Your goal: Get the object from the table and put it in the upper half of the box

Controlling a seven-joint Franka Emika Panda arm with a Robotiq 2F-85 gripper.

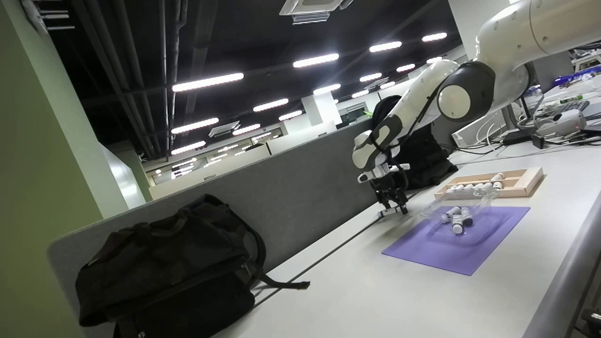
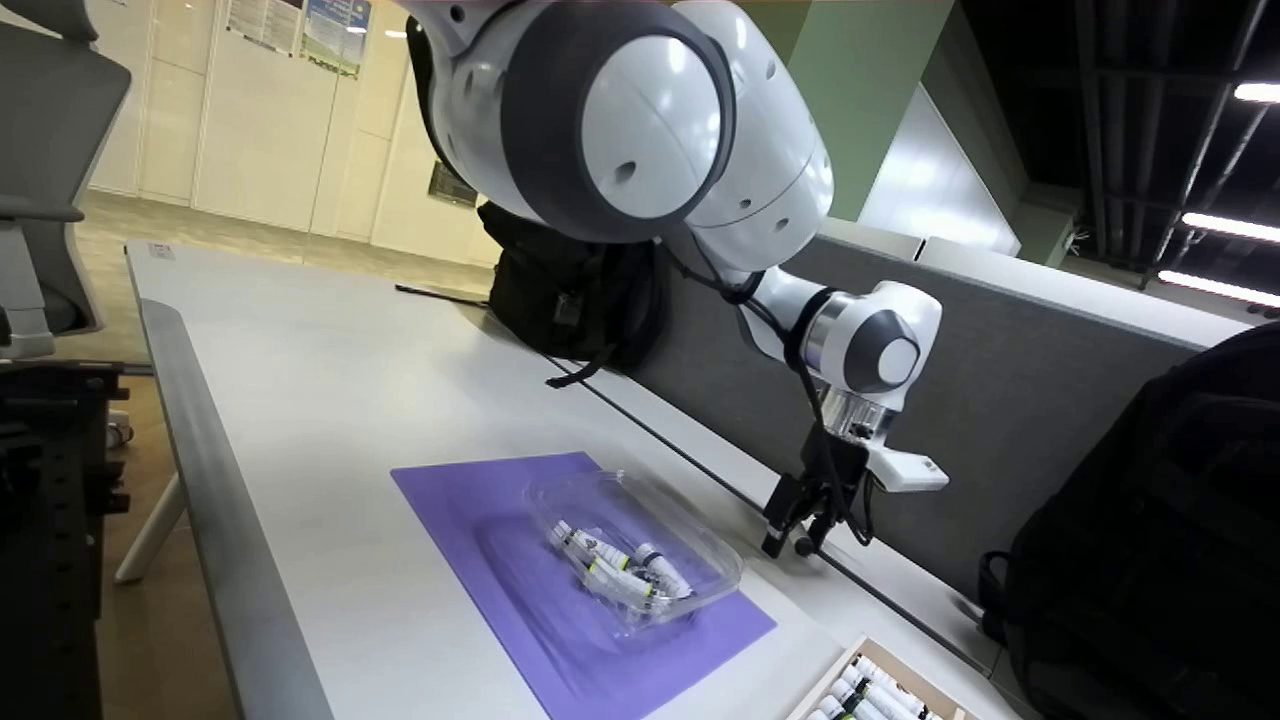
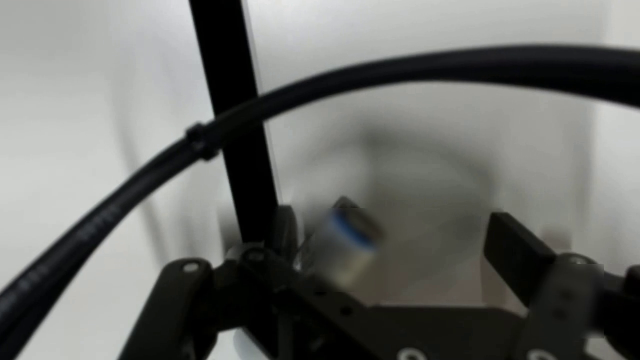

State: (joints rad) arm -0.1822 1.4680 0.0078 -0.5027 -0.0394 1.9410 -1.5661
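A small white tube lies on the off-white table [image 1: 357, 286] near the grey partition; the tube [image 1: 386, 212] is at the fingertips in an exterior view. My gripper [image 1: 396, 209] is low over the table there. In an exterior view, a dark round end of the tube [image 2: 804, 546] shows beside a finger of the gripper [image 2: 792, 540]. In the wrist view the fingers of the gripper [image 3: 395, 235] stand wide apart. The blurred tube [image 3: 345, 245] with a blue band is between them, close to the left finger. The pale wooden box [image 1: 533, 182] holds several white tubes; its corner also shows [image 2: 832, 676].
A purple mat [image 1: 474, 260] carries a clear plastic tray [image 2: 700, 540] with several tubes, between the gripper and the table's front edge. Black backpacks [image 1: 173, 263] stand along the partition [image 1: 300, 211]. A black cable [image 3: 400, 67] arches across the wrist view. A dark slot runs along the table.
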